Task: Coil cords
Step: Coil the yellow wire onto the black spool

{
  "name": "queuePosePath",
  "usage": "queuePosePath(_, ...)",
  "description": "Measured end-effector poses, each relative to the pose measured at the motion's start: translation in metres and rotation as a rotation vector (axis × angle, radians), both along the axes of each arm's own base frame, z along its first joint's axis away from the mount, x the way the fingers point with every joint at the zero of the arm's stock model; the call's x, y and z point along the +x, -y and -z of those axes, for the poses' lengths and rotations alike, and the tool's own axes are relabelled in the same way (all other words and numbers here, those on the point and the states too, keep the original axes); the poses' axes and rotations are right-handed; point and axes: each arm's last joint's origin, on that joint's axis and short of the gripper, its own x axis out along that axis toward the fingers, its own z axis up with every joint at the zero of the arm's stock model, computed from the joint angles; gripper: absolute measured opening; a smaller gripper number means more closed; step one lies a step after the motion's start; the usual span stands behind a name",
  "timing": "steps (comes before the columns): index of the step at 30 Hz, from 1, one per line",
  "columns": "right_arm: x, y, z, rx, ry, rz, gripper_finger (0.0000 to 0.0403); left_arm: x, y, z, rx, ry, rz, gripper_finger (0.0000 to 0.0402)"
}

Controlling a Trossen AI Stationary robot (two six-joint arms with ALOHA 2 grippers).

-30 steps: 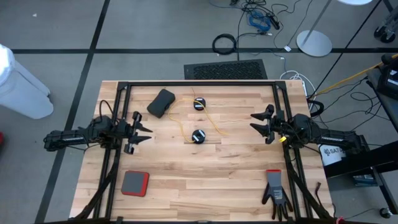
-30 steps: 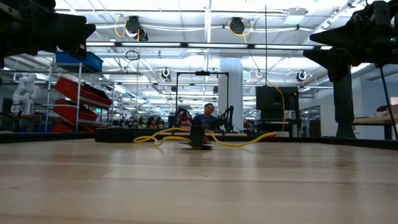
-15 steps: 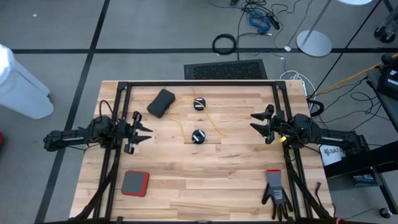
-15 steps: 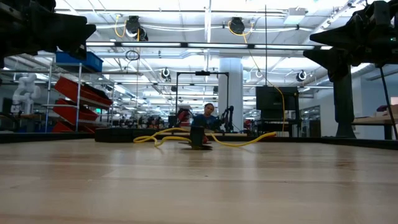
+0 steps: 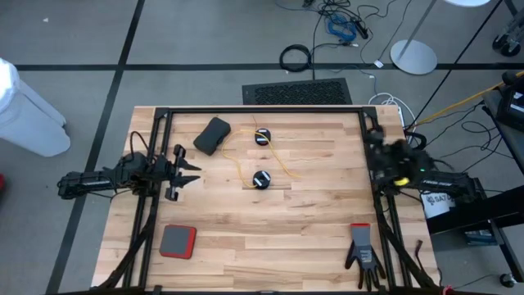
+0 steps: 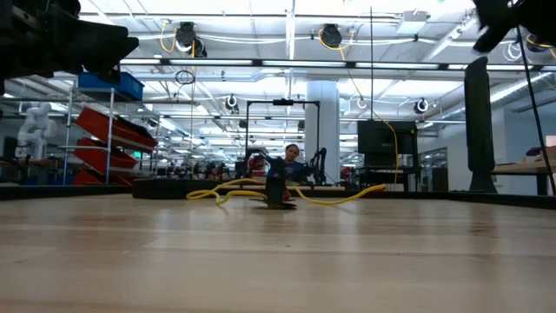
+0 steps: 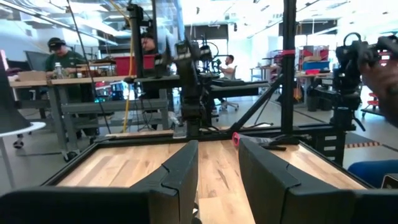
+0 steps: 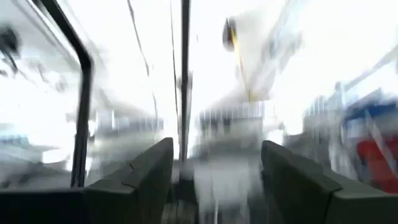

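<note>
The right gripper (image 8: 214, 180), jaws part open and empty, is swinging up and away from the yellow cord (image 5: 282, 166) at the table's right edge.

The left gripper (image 5: 190, 171), half-open and empty, is hovering at the table's left.

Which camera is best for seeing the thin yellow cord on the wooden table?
The high view: it shows the thin yellow cord looping between two small round black reels. The low view shows it only edge-on, far off. Neither wrist view shows it.

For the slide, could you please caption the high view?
Two black reels with loose yellow cord lie mid-table; left end effector and right end effector empty at opposite sides.
</note>
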Motion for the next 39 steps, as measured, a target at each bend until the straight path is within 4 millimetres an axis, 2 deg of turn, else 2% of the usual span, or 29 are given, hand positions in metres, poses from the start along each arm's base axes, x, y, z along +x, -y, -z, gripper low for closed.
queuePosePath(2,-0.010,-0.002,-0.018,-0.042,0.072,0.039,0.0231,0.000,0.000,0.000,0.000,0.000,0.000,0.0123)
queuePosePath(5,-0.017,-0.003,-0.047,-0.086,0.063,0.091,0.0231,0.000,0.000,0.000,0.000,-0.001,0.000,0.0123)
queuePosePath(9,-0.006,-0.002,-0.085,-0.129,-0.069,0.089,0.0231,0.000,0.000,0.000,0.000,-0.001,0.000,0.0123)
queuePosePath(13,0.026,0.002,-0.114,-0.123,-0.389,0.068,0.0231,0.000,0.000,0.000,0.000,0.005,0.000,0.0123)
queuePosePath(16,0.053,0.006,-0.120,-0.109,-0.743,0.057,0.0231,0.000,0.000,0.000,0.000,0.004,0.001,0.0123)
queuePosePath(19,0.074,0.010,-0.108,-0.065,-1.100,0.019,0.0231,0.000,0.000,0.000,0.000,0.004,0.001,0.0123)
queuePosePath(22,0.089,0.012,-0.085,0.034,-1.354,-0.025,0.0231,0.000,0.000,0.000,0.000,0.004,0.001,0.0123)
queuePosePath(27,0.105,0.010,-0.050,0.180,-1.505,-0.071,0.0231,0.000,0.000,0.000,0.000,0.003,0.001,0.0123)
queuePosePath(30,0.116,0.005,-0.027,0.202,-1.475,-0.108,0.0231,0.000,0.000,0.000,0.000,0.001,0.001,0.0123)
queuePosePath(33,0.127,-0.001,-0.001,0.184,-1.373,-0.144,0.0231,0.000,0.000,0.000,0.000,0.001,0.001,0.0123)
queuePosePath(39,0.142,-0.005,0.034,0.100,-0.939,-0.174,0.0231,0.000,0.000,0.000,0.000,0.001,0.002,0.0123)
